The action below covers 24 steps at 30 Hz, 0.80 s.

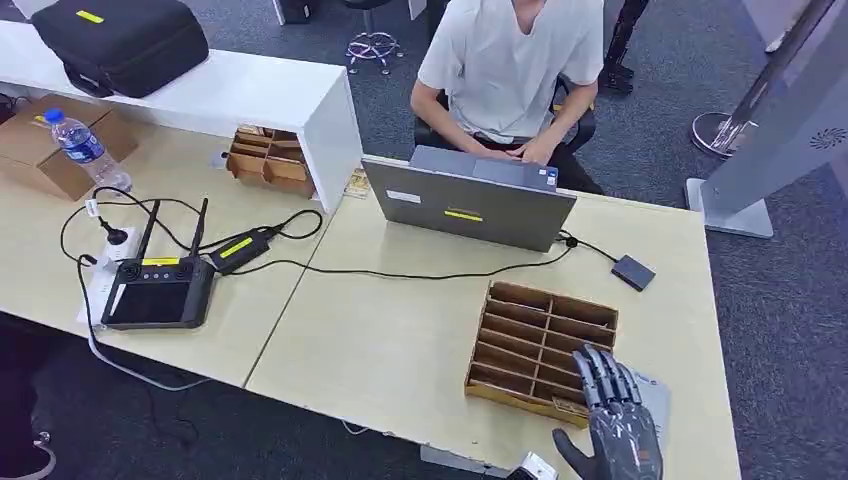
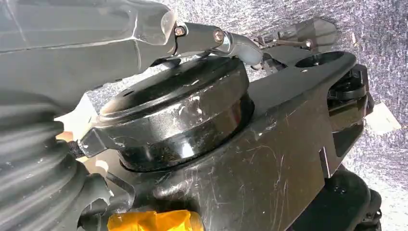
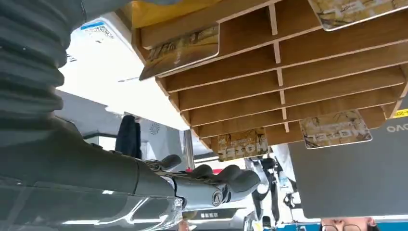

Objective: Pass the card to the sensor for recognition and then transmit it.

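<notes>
A wooden slotted card rack [image 1: 540,345] lies on the table's near right part. In the right wrist view the rack [image 3: 288,72] holds several tan printed cards, one [image 3: 180,48] close to my hand and another [image 3: 334,129] farther off. My right hand [image 1: 620,425] hovers at the rack's near right corner, fingers [image 1: 600,372] spread over its edge, holding nothing; the same hand [image 3: 211,183] appears stretched out in its wrist view. A small black sensor box [image 1: 632,271] sits behind the rack, cabled toward the laptop. My left hand [image 2: 226,41] hangs down with nothing in it.
A grey laptop [image 1: 470,205] stands behind the rack with a person [image 1: 515,70] seated at it. A black controller [image 1: 158,290], cables and a water bottle [image 1: 85,148] occupy the left table. A pale flat sheet [image 1: 655,395] lies under my right hand.
</notes>
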Tool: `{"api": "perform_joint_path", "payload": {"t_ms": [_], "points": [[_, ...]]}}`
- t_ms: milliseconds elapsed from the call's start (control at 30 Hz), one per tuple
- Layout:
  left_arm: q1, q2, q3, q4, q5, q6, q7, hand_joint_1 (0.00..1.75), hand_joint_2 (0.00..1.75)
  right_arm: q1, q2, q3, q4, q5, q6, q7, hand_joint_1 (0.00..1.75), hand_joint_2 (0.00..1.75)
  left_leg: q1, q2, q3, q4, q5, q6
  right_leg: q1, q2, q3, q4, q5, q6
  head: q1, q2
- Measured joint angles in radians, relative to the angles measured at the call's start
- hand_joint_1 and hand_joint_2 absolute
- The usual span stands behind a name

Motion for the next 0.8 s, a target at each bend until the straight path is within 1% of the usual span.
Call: {"api": "perform_joint_path", "payload": {"t_ms": [767,800], "points": [[0.000,0.000,0.000,0.000,0.006,-0.001,0.000,0.00,1.75,0.022,0.003,-0.024,0.033,-0.015,0.002,0.008,0.00,1.75,0.000,0.000,0.000,0.000,0.000,0.000,0.000,0.000,0.000,0.000,0.000,0.000,0.000,0.000],[0.000,0.000,0.000,0.000,0.006,-0.001,0.000,0.00,1.75,0.022,0.003,-0.024,0.034,-0.015,0.002,0.008,0.47,1.75,0.000,0.000,0.000,0.000,0.000,0.000,0.000,0.000,0.000,0.000,0.000,0.000,0.000,0.000]]}}
